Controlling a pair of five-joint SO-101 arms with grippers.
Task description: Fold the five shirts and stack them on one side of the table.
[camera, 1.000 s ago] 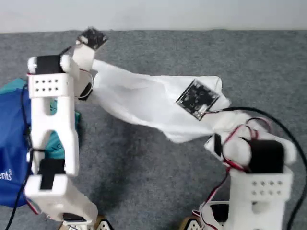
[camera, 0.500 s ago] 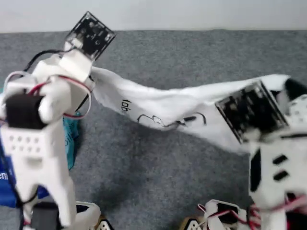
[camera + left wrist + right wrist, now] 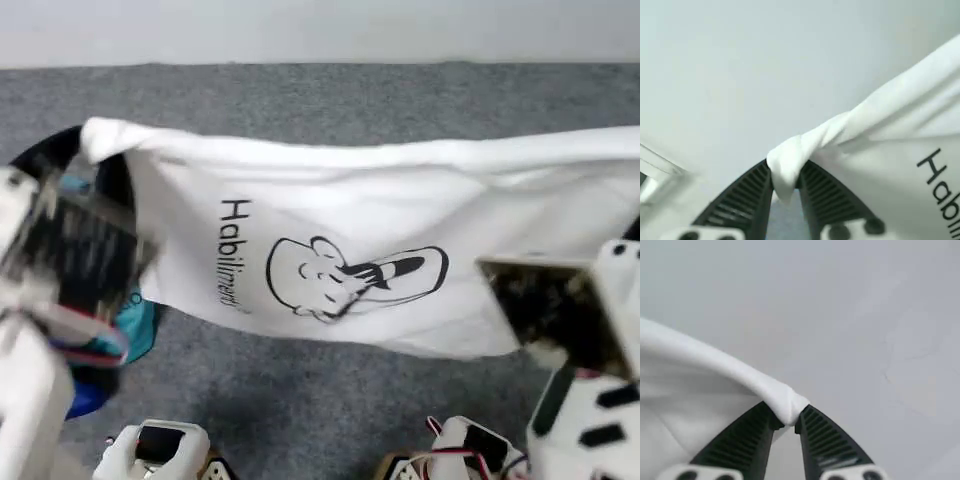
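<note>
1. Overhead, the white shirt hangs stretched above the grey table, long axis running 9 to 3 o'clock, printed face up, loose edge toward 6
2. Left gripper: jaws pinched on its 9 o'clock corner
3. Right gripper: jaws pinched on the 3 o'clock end
</note>
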